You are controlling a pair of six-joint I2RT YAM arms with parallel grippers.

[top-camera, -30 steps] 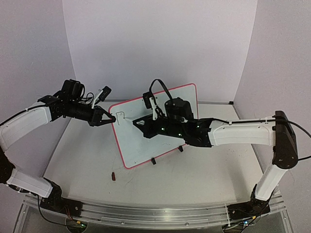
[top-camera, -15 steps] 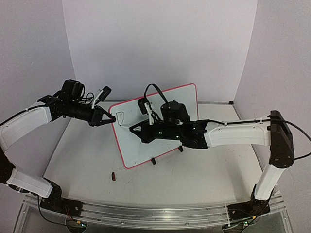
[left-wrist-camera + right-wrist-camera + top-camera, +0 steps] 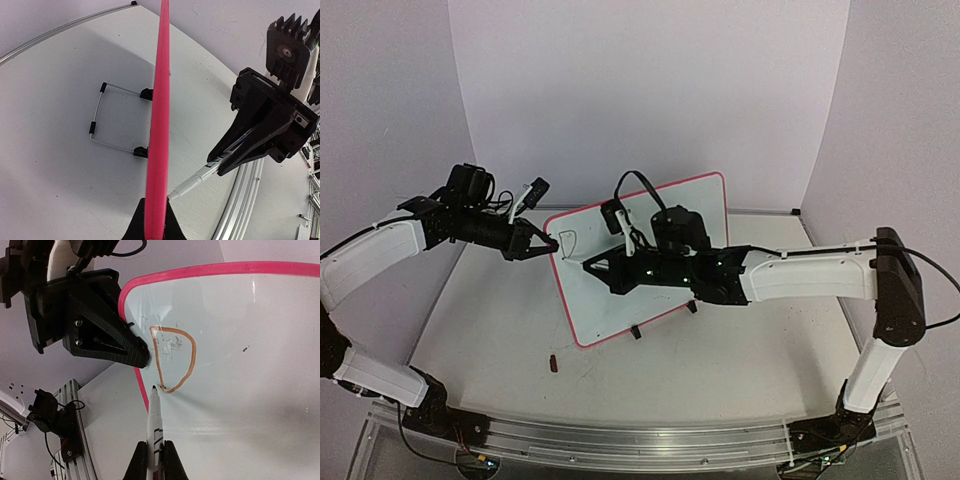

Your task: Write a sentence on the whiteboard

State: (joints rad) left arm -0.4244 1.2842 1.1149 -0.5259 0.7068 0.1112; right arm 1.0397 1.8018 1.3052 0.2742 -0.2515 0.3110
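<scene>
The whiteboard (image 3: 665, 205) stands tilted on the table, with a red frame and a glossy white face. My left gripper (image 3: 552, 243) is shut on its upper left edge; the left wrist view shows the red frame (image 3: 159, 125) edge-on between the fingers (image 3: 135, 227). My right gripper (image 3: 605, 268) is shut on a white marker (image 3: 155, 430), which points at the board. Its tip sits just left of the bottom of a single closed "D"-shaped loop (image 3: 172, 360), the only stroke of the sentence. I cannot tell whether the tip touches the board. The marker (image 3: 195, 182) also shows in the left wrist view.
A small dark object (image 3: 554, 364) lies on the table in front of the board's lower left corner. A wire stand (image 3: 97, 120) props the board from behind. An aluminium rail (image 3: 620, 440) runs along the near table edge. Pale walls close the back and sides.
My right gripper has moved left across the board with the marker. The small mark near the upper left corner has become a closed "D" loop. The left gripper has not moved.
</scene>
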